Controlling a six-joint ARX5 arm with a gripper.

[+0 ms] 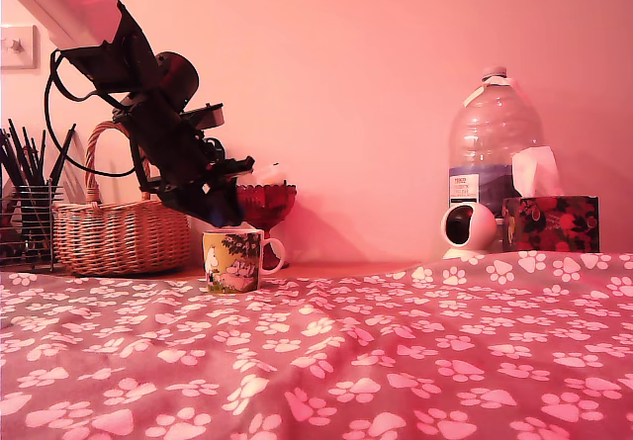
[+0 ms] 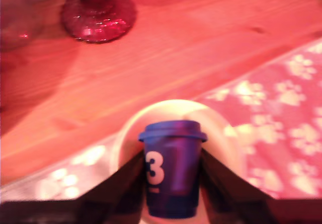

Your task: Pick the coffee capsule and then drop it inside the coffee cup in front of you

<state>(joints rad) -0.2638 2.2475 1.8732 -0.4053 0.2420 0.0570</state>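
Claw [image 2: 172, 183] is gripping the blue coffee capsule [image 2: 172, 168] between its closed fingers, hanging just above the open mouth of the coffee cup [image 1: 231, 260]. The cup is standing on the bench [image 2: 201, 48], near the red goblet [image 1: 265, 206].

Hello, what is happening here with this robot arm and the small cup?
The robot arm's gripper holds a dark blue coffee capsule marked "3" between its fingers. It hangs right above the open coffee cup, whose pale rim shows under the capsule in the wrist view. The capsule is not yet dropped. A red goblet stands just behind the cup.
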